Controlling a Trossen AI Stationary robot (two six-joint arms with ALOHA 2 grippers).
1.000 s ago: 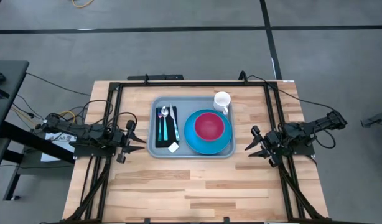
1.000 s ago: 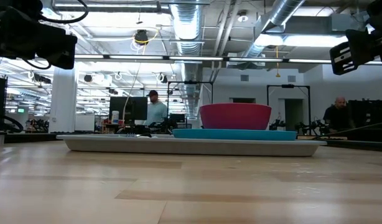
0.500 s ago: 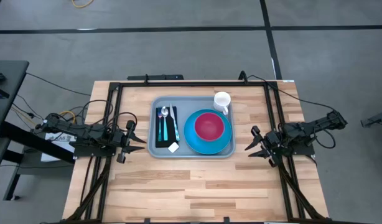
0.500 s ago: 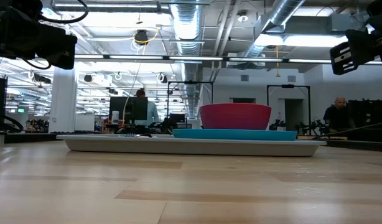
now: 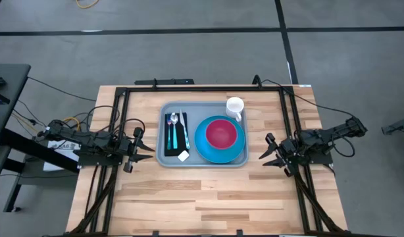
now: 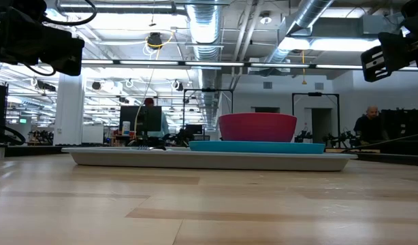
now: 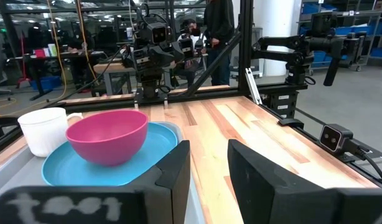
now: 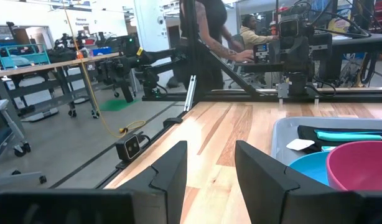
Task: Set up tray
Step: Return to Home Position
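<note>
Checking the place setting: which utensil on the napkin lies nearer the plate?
The light blue knife; it lies between the spoon and the blue plate.

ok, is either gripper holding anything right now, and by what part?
Nothing is held. The left gripper and the right gripper are both open and empty, one off each side of the tray, touching nothing.

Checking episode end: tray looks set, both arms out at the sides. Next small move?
Probably just ease both arms home: left gripper and right gripper hang open and empty, clear of the tray, which already holds napkin, plate, bowl and mug.
</note>
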